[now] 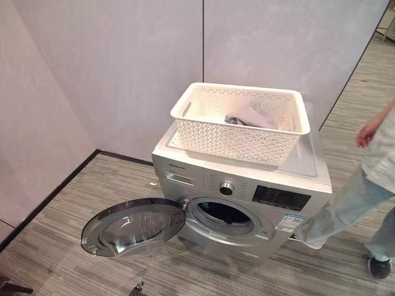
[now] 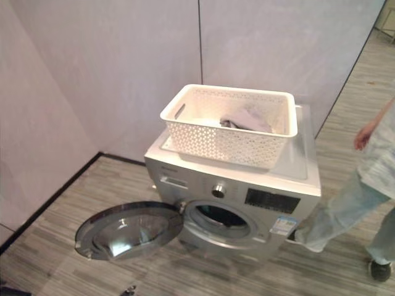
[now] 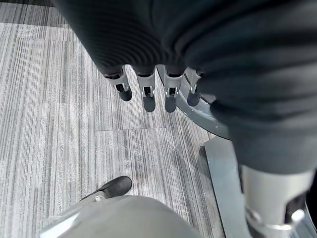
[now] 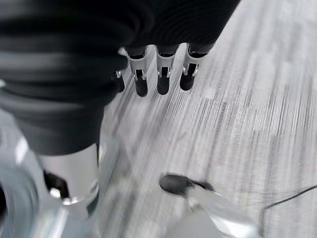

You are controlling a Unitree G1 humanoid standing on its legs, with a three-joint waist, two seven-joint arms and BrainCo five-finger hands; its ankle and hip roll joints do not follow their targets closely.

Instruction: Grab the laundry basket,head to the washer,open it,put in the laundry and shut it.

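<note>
A white lattice laundry basket (image 1: 241,123) stands on the flat top of a silver front-loading washer (image 1: 247,191), set toward the wall side so that its base rests fully on the lid. Inside it lies a small heap of grey laundry (image 1: 252,116), toward the side nearer the person; the clothes have not yet gone into the drum. The round washer door (image 1: 133,227) is swung fully open to the robot's left, its glass bowl facing upward and its rim low over the floor (image 1: 55,246), which leaves the dark drum opening (image 1: 223,214) free for loading. This arrangement suggests the carrying and opening steps are done: the basket is parked at a height from which garments can be lifted out and lowered into the mouth just below. The left robot hand (image 3: 148,89) hangs with its fingers straight and relaxed, holding nothing, above the floor near the door's rim. The right robot hand (image 4: 158,74) likewise hangs with fingers extended and empty. A person (image 1: 370,179) stands just beside the washer on the robot's right. The next move, in all likelihood, is a reach up to the basket for the cloth.
</note>
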